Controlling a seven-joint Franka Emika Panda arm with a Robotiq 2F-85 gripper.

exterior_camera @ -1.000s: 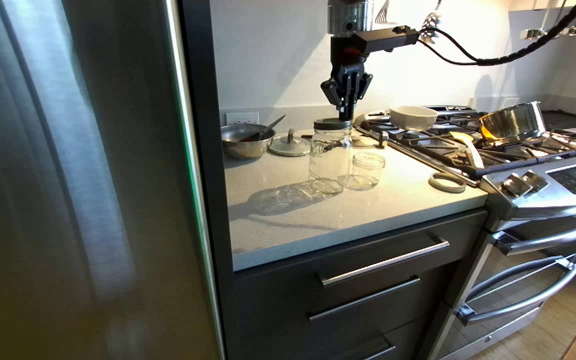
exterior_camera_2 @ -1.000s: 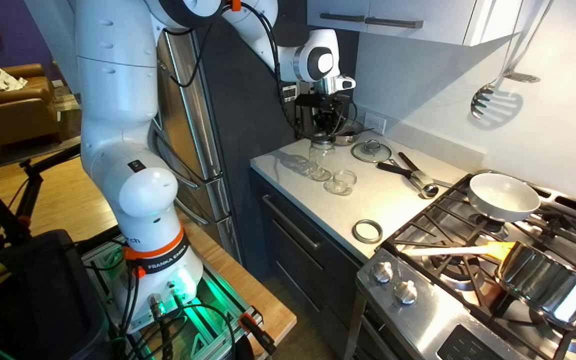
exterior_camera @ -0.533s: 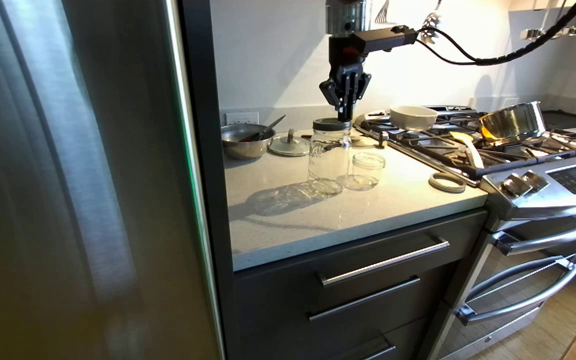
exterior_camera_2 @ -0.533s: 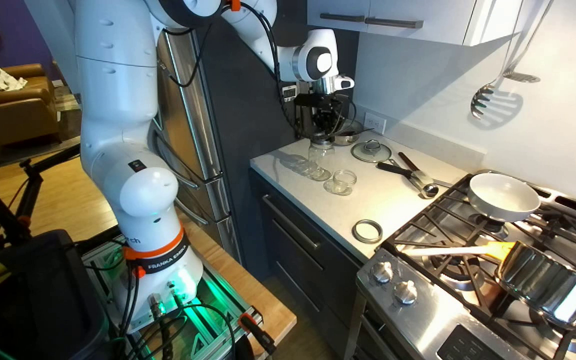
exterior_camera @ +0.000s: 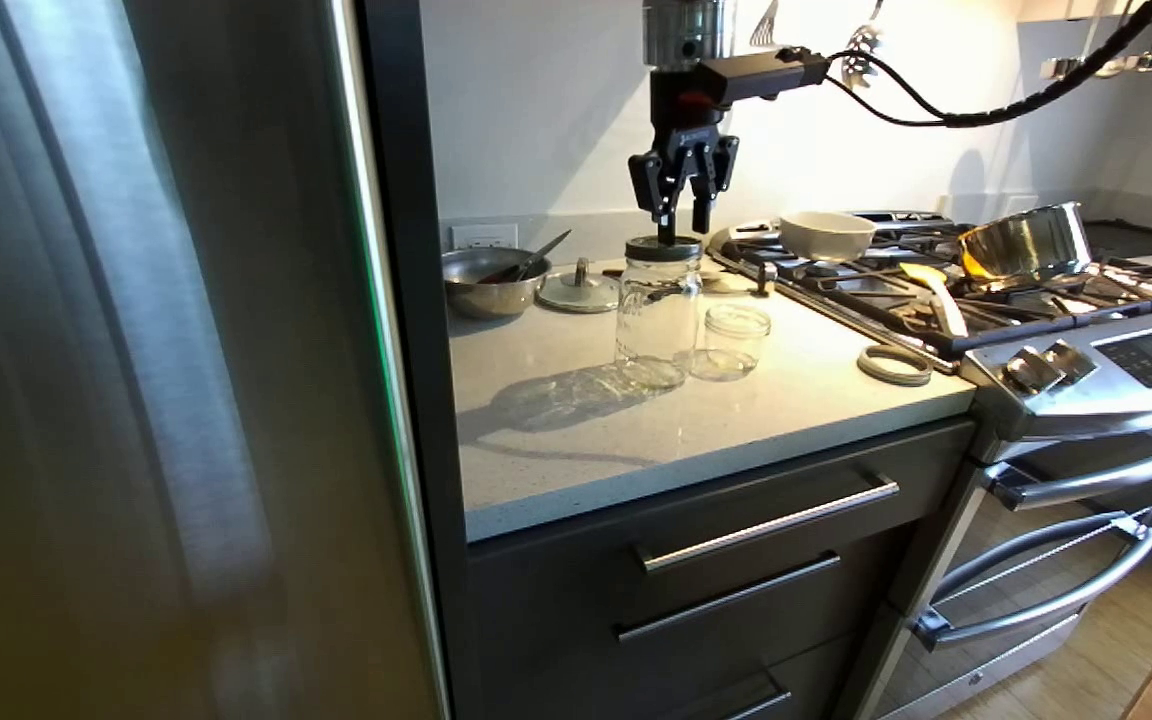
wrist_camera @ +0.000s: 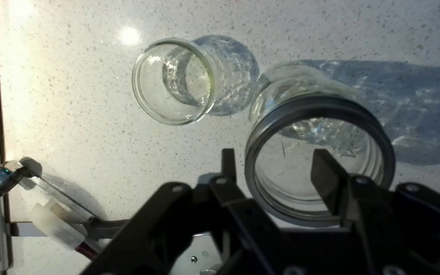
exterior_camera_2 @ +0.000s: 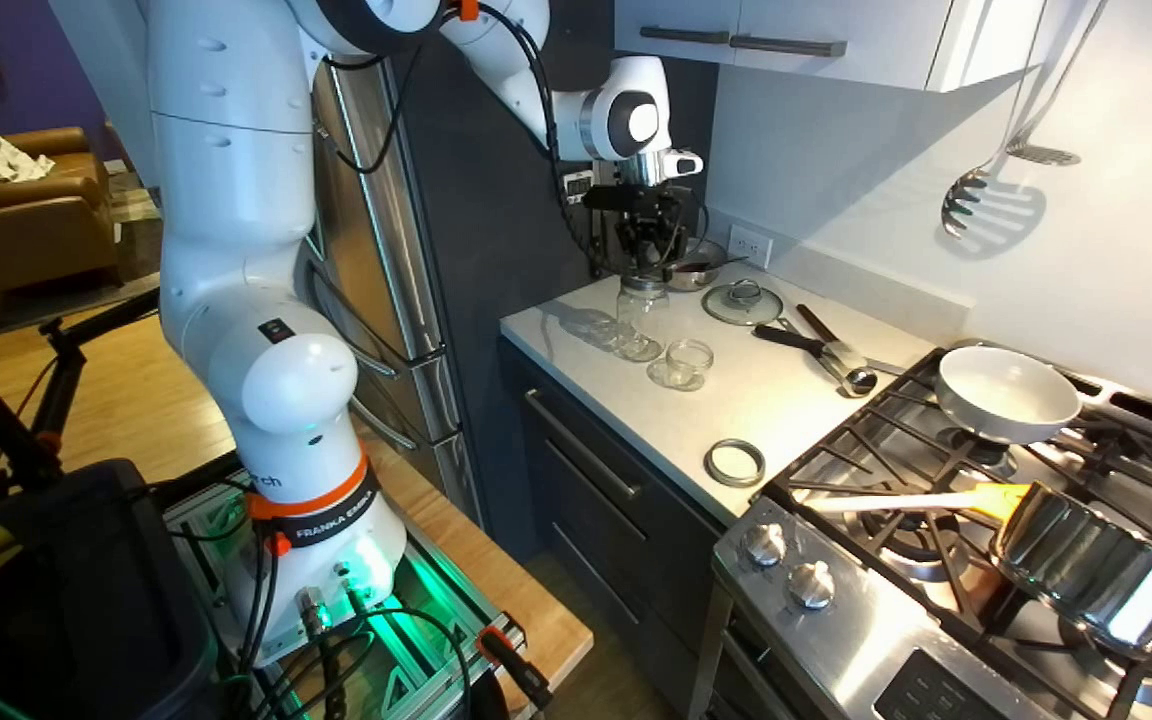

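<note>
A tall clear glass jar [exterior_camera: 658, 315] stands upright on the counter, with a dark ring [wrist_camera: 319, 106] around its mouth. Just above that mouth my gripper [wrist_camera: 274, 152] is open, pointing down, holding nothing. In the wrist view the left finger [wrist_camera: 228, 168] appears outside the ring's left side, while the right finger [wrist_camera: 329, 179] overlaps the jar's opening. Whether either fingertip touches the ring I cannot tell. A shorter, open glass jar [wrist_camera: 174, 82] stands beside the tall one. Nearer the stove, a loose ring [exterior_camera_2: 736, 484] lies flat on the counter.
A steel bowl [exterior_camera: 496, 300] with a utensil and a glass lid [exterior_camera_2: 742, 305] sit toward the wall. Several utensils [exterior_camera_2: 791, 340] lie nearby. The stove carries a white bowl [exterior_camera_2: 1006, 400] and a tilted steel pot [exterior_camera_2: 1096, 570]. A fridge [exterior_camera: 186, 400] stands close to the counter.
The gripper's fingers, close together before, have spread apart. My arm has shifted slightly toward the fridge. The tall jar barely moved and the other things stay put.
</note>
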